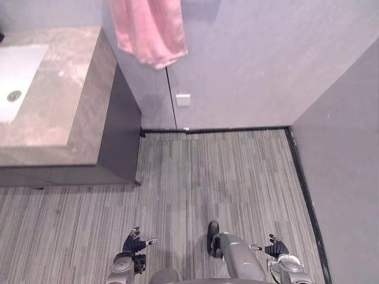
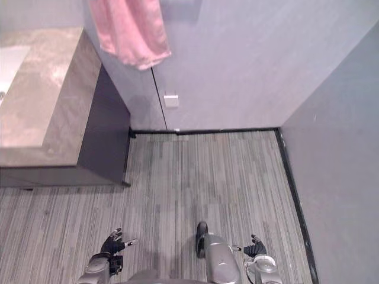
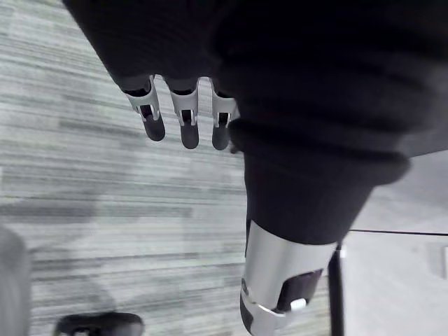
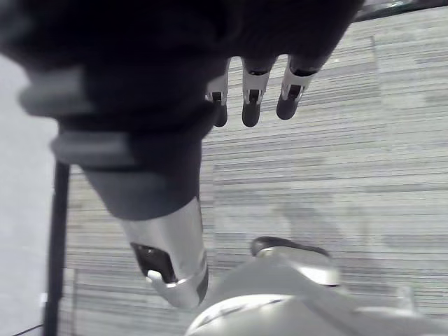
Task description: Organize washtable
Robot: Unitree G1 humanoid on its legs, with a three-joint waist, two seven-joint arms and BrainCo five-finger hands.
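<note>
Far from the counter, nothing in hand

The stone counter [image 1: 71, 112] and its white sink [image 1: 18, 68] lie well ahead on the left, beside a hanging pink towel [image 1: 151, 29]. The left hand [image 1: 135, 244] and right hand [image 1: 276, 247] hang low with relaxed, empty fingers, probably because nothing is within reach.

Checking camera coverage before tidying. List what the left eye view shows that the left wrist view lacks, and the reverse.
The left eye view adds the stone countertop with its white sink, the pink towel on the wall, a white wall box and the right hand. The left wrist view adds a close look at the left hand, fingers straight, holding nothing. Both share that hand and the striped floor.
</note>
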